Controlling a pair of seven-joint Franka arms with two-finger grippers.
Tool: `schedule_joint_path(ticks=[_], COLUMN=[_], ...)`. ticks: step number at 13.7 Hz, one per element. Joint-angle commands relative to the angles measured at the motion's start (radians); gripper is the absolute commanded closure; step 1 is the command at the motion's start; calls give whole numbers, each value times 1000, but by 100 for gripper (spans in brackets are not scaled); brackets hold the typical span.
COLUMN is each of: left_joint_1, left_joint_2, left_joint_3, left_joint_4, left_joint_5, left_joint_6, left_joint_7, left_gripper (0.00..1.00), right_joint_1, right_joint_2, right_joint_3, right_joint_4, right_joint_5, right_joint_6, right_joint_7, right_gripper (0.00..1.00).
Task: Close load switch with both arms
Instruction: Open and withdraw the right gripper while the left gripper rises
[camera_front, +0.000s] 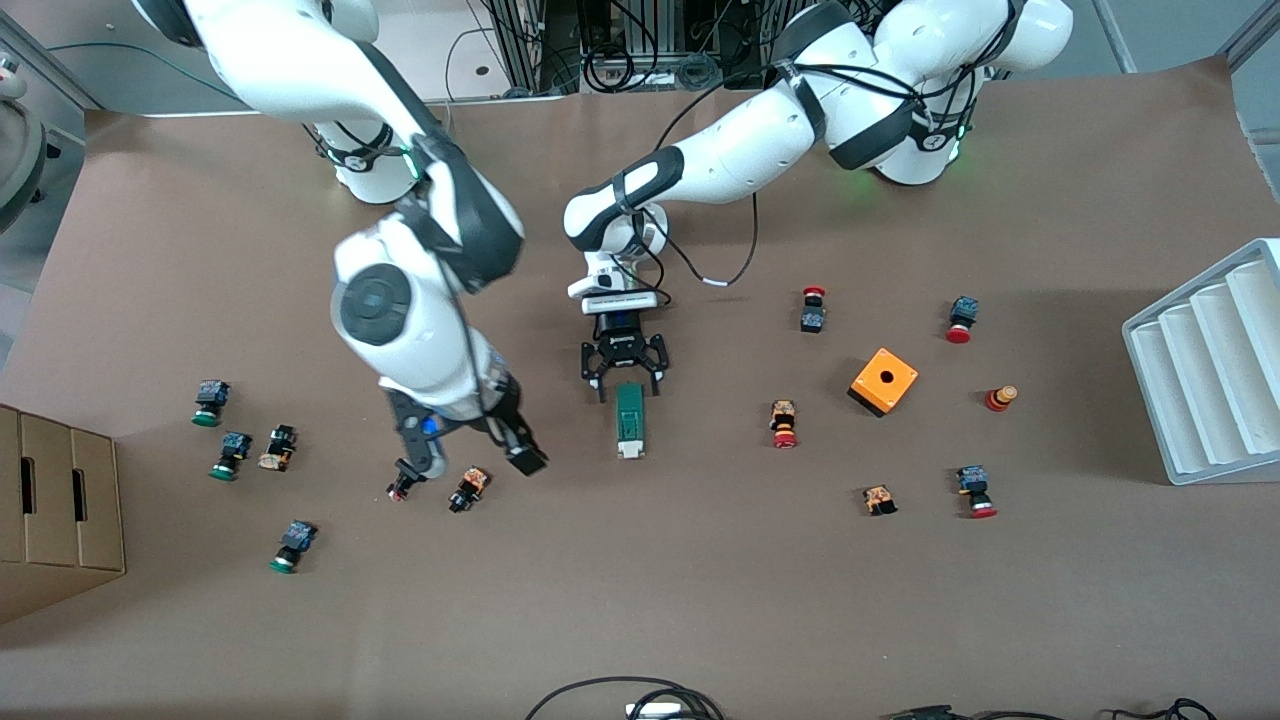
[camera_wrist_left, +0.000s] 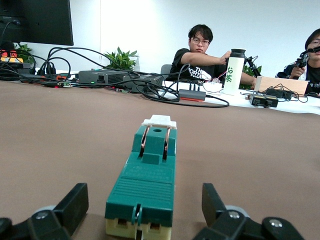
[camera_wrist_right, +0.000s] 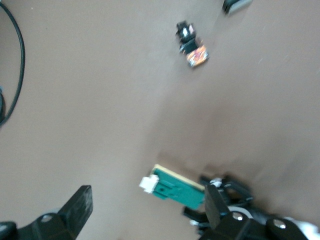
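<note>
The load switch (camera_front: 630, 420) lies flat mid-table, a narrow dark-green block with its white tab at the end nearer the front camera. My left gripper (camera_front: 625, 385) is low at the switch's other end, open. Its fingers (camera_wrist_left: 70, 207) stand on either side of the green body (camera_wrist_left: 145, 185) with a gap on each side, so they are not touching it. My right gripper (camera_front: 470, 465) hangs open with nothing in it, over the table beside the switch toward the right arm's end. In the right wrist view the switch (camera_wrist_right: 175, 189) shows past the open right gripper (camera_wrist_right: 148, 205).
Two small push buttons (camera_front: 470, 488) (camera_front: 401, 488) lie off to one side of the right gripper. More buttons are scattered toward both ends of the table. An orange box (camera_front: 884, 381) and a grey rack (camera_front: 1210, 370) are toward the left arm's end. A cardboard box (camera_front: 55, 510) is at the right arm's end.
</note>
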Motion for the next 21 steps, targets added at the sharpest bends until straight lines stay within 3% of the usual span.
schedule_joint_path(ticks=[1,5,13,18,21], left_joint_1=[-30,-32,-30,-30,-30], left_joint_2=[57,-20,-175,-192,-189], left_joint_3=[-8,-6,-2,-2,-2], left_joint_4=[59,60,56,53,51], left_joint_5=[-21,-75,-247,-282,-284], left_joint_6=[71,149,239,256,256], left_joint_7=[-29,-6,164,188,180], left_gripper=[0,0,0,0,0], right_joint_1=[-78,-202,-499,-494,-483], right_joint_2=[-144,-249,-442,-516,-562], right_joint_3=[-6,-8,-9,-110,-113], right_joint_4=[-100,-111,-157,-230,-287], right_joint_5=[18,4,-65,-106,-142], right_joint_6=[-78,-221,-337,-281,-254], right_joint_7=[-231,-610,-1371,-1612,-1628], right_gripper=[0,0,0,0,0])
